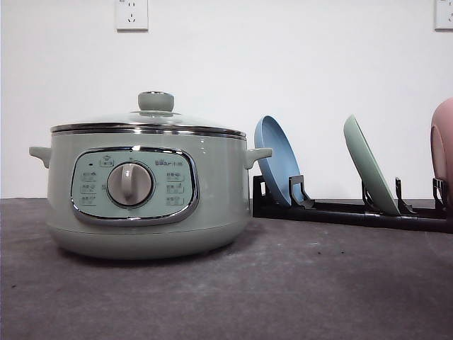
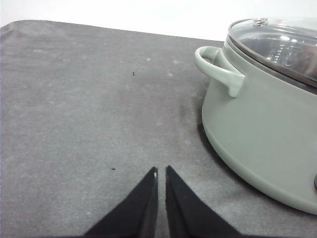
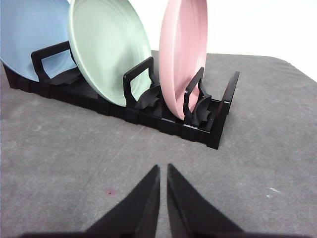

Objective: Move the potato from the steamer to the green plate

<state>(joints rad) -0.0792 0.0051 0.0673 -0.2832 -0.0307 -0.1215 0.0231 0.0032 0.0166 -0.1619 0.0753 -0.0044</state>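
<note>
Both end effectors — left (image 2: pixel 161 171), right (image 3: pixel 163 168) — hover over the desk (image 1: pixel 283 297), fingers nearly together, holding nothing. Nothing is done: the steamer (image 1: pixel 145 188) is lidded, the potato unseen, presumably inside, its axis unknowable. The green plate (image 3: pixel 109 49) stands on edge in the rack (image 3: pixel 163 119) — face toward the right end effector.

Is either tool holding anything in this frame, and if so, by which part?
Nothing is held. The left tool and the right tool are both shut on nothing above the grey mat, apart from the steamer and the green plate.
</note>
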